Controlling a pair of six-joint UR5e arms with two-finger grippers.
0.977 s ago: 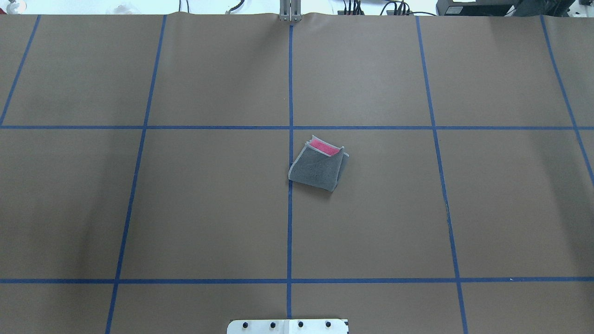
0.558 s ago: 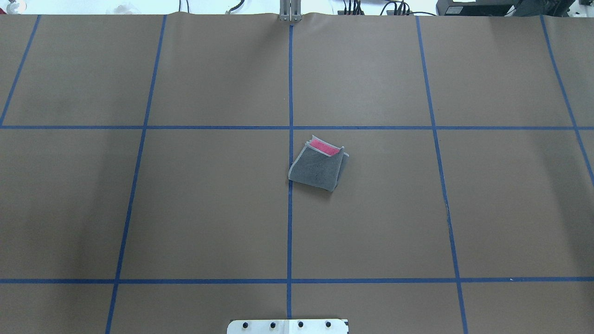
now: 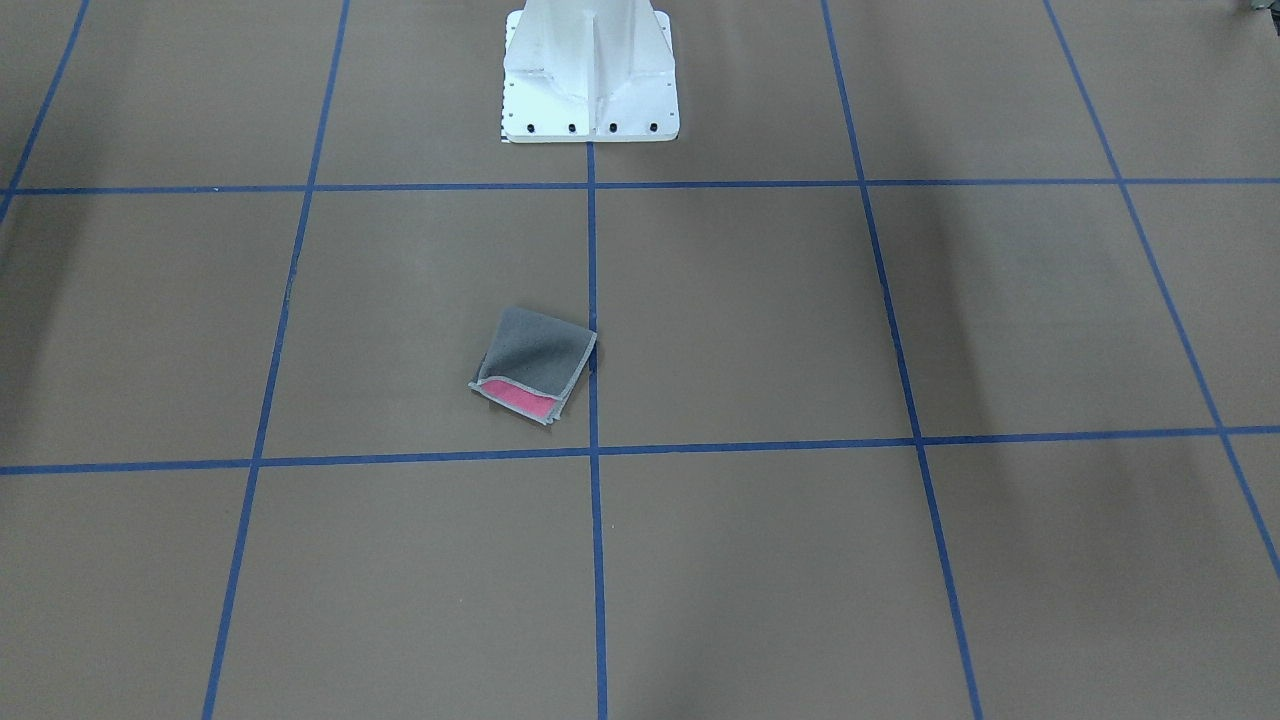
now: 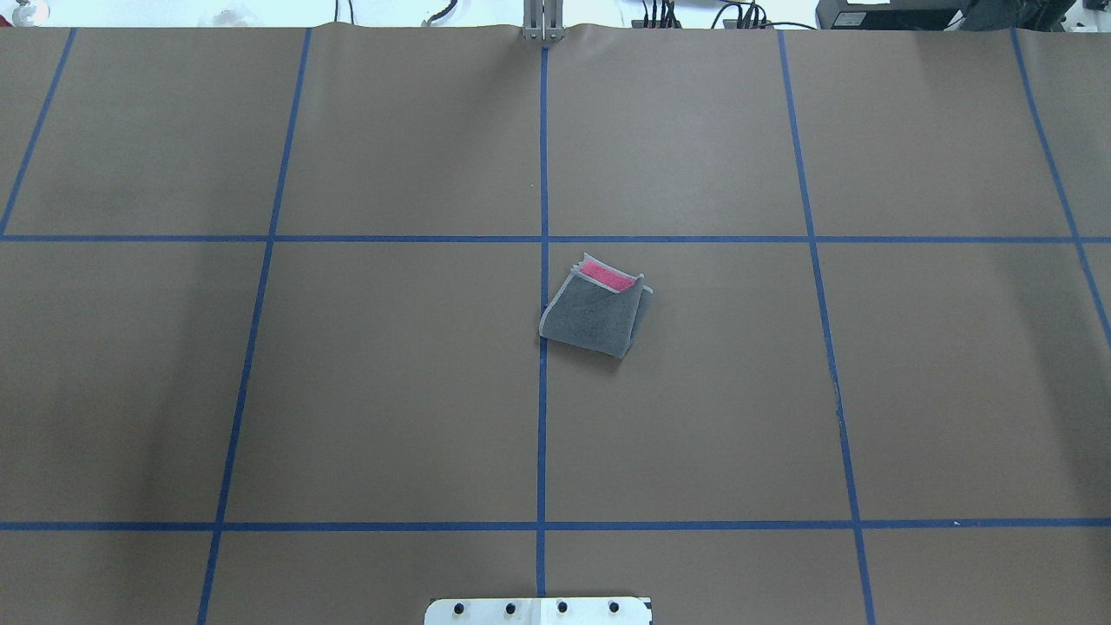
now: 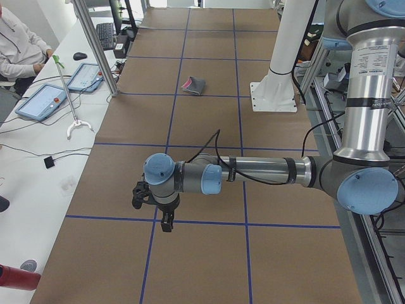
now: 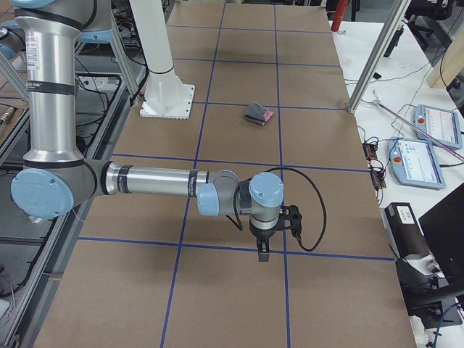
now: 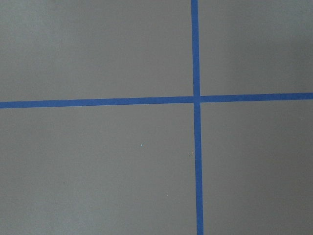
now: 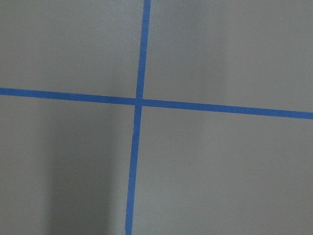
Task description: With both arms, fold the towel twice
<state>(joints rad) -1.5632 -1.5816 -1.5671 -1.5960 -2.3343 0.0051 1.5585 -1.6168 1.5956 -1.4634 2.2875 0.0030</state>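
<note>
Grey face up w/ a pink strip showing, the towel (image 4: 594, 312) lay folded small, touching the centre tape line (image 4: 542, 156). Left gripper (image 5: 166, 224) and right gripper (image 6: 262, 254) hung well apart from it; spread or pinched, you couldn't tell. Both folds prob. done, so your best move was keeping clear.

Towel (image 4: 593, 321): dark grey face up, with a pink strip at the edge farthest from the pedestal and a light grey stitched border.
Table (image 4: 391, 373): plain brown cover.
Tape lines (image 4: 542, 417): blue, forming a grid of large squares.
Pedestal (image 3: 590, 70): white, with black bolt dots along its base edge.
Left arm (image 5: 259, 171): silver tubes, grey joints, light blue caps, black cable.
Right arm (image 6: 152, 181): the same silver, grey, light blue and black.
Left gripper (image 5: 166, 227): black.
Right gripper (image 6: 262, 257): black.
</note>
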